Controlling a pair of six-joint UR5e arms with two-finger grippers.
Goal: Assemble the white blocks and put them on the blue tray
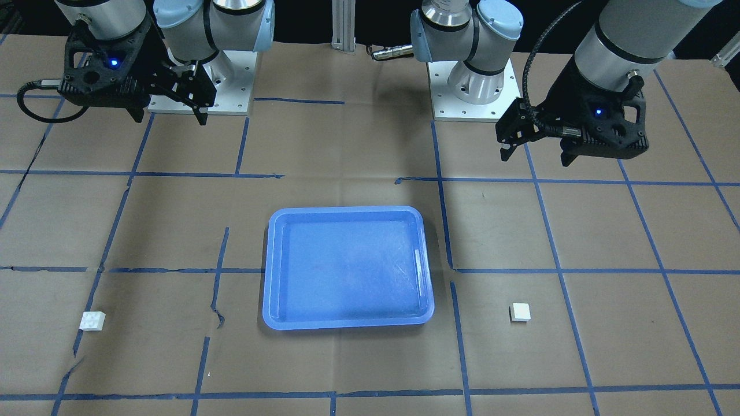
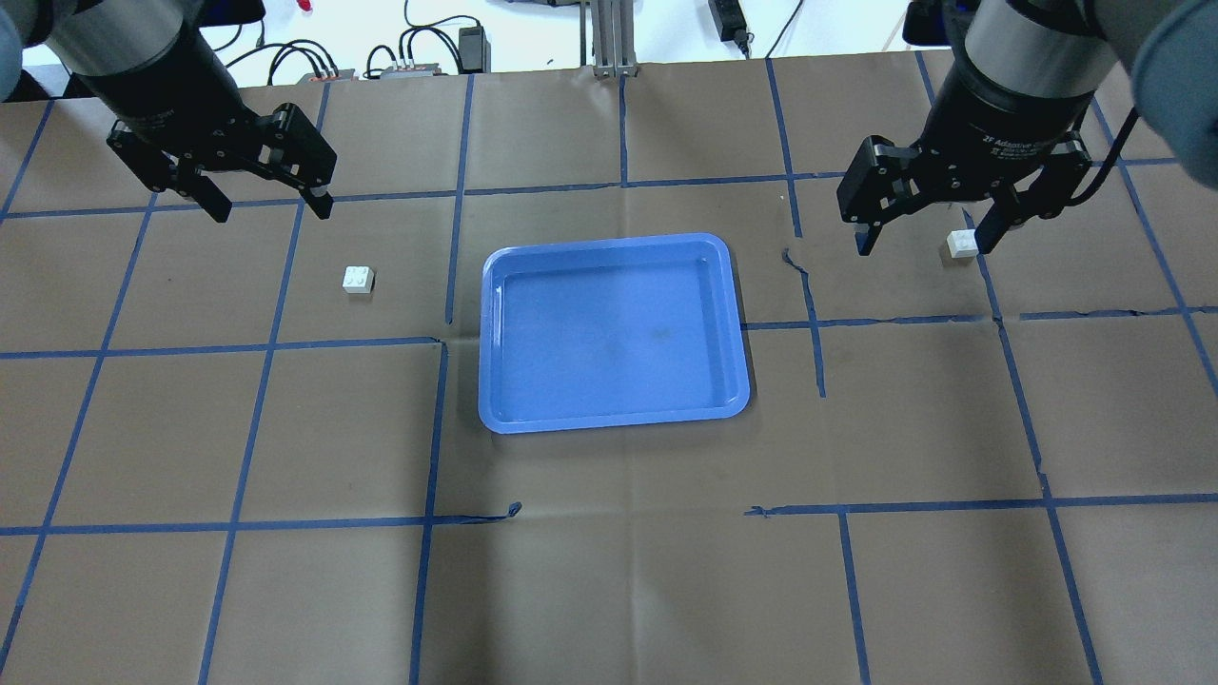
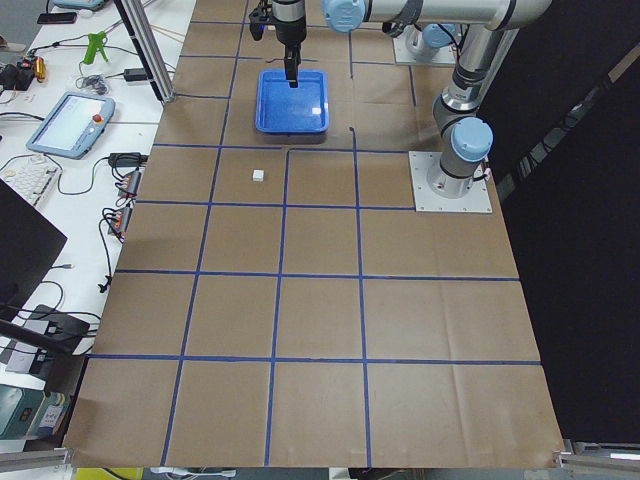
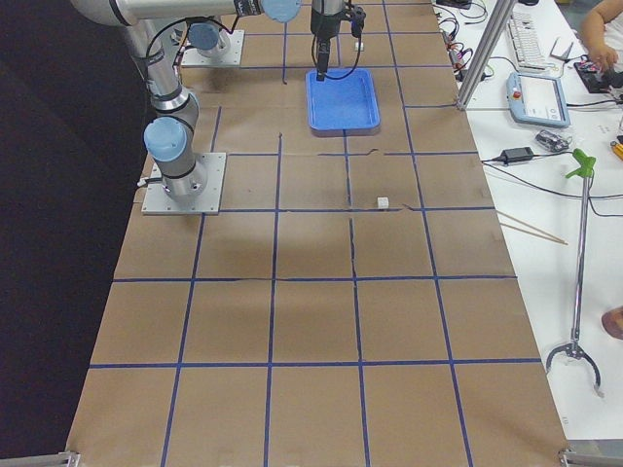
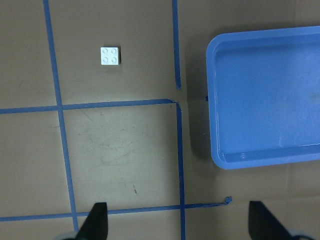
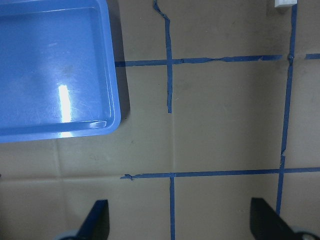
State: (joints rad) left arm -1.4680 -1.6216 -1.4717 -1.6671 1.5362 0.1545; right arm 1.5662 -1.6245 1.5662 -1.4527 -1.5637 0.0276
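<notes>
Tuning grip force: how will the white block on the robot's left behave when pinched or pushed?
The white block looks like small moulded plastic: probably stiff and light. Squat and flat-sided, it likely slides rather than rolls or tips.

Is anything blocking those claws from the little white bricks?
Nothing visible. Only flat tape lines lie between the open left gripper and the left white block, or the open right gripper and the right white block. Paths to the blue tray look bare too.
</notes>
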